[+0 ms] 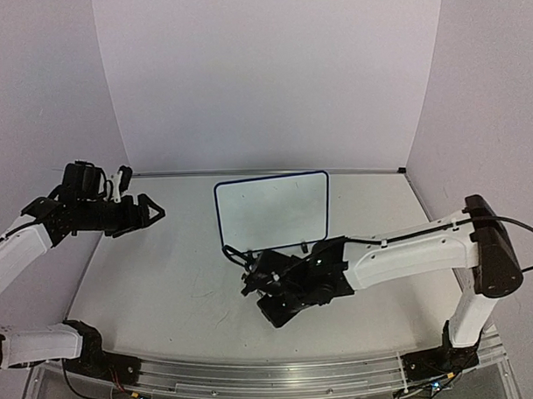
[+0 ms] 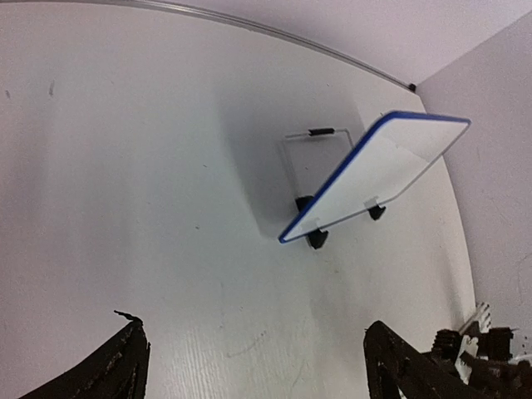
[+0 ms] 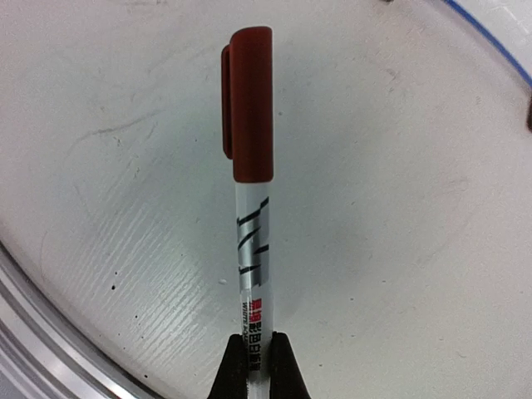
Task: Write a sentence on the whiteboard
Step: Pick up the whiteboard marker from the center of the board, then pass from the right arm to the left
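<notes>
R gripper (image 3: 258,356) was clamped on a red-capped marker (image 3: 252,216), cap on, over the table (image 1: 164,282). L gripper (image 2: 253,345) hung wide open, well left of the upright whiteboard (image 1: 271,208).

We count one whiteboard (image 1: 271,210) with two black feet (image 2: 317,239), one marker (image 3: 252,249) with one red cap (image 3: 251,104), one table (image 1: 164,282), and two grippers: one left gripper (image 1: 151,212), one right gripper (image 3: 256,370).
</notes>
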Action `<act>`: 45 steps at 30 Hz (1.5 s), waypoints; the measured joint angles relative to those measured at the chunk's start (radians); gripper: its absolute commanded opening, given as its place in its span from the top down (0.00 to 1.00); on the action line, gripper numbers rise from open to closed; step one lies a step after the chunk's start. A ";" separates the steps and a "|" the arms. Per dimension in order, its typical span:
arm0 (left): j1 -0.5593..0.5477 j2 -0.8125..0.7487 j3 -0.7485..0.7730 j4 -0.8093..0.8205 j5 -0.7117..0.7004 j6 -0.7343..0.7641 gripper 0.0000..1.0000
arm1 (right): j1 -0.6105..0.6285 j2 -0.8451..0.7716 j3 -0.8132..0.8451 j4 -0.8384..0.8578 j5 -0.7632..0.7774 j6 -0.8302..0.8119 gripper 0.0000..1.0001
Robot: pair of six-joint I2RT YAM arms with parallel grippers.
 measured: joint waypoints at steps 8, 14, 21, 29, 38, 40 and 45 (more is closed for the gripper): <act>-0.232 0.076 -0.022 0.107 0.153 -0.107 0.09 | -0.088 -0.221 -0.075 0.138 -0.071 -0.172 1.00; -0.427 0.232 0.019 0.209 0.242 -0.150 0.07 | -0.093 -0.242 -0.079 0.167 -0.102 -0.266 1.00; -0.489 0.344 0.035 0.337 0.325 -0.207 0.37 | -0.092 -0.251 -0.079 0.173 -0.105 -0.327 1.00; -0.490 0.358 0.039 0.417 0.362 -0.252 0.58 | -0.092 -0.263 -0.079 0.176 -0.104 -0.356 1.00; -0.490 0.370 0.040 0.440 0.368 -0.269 0.74 | -0.092 -0.265 -0.079 0.176 -0.099 -0.378 1.00; -0.490 0.376 0.040 0.445 0.368 -0.274 0.86 | -0.092 -0.265 -0.079 0.176 -0.097 -0.381 1.00; -0.490 0.382 0.041 0.459 0.391 -0.286 1.00 | -0.092 -0.265 -0.079 0.170 -0.095 -0.388 1.00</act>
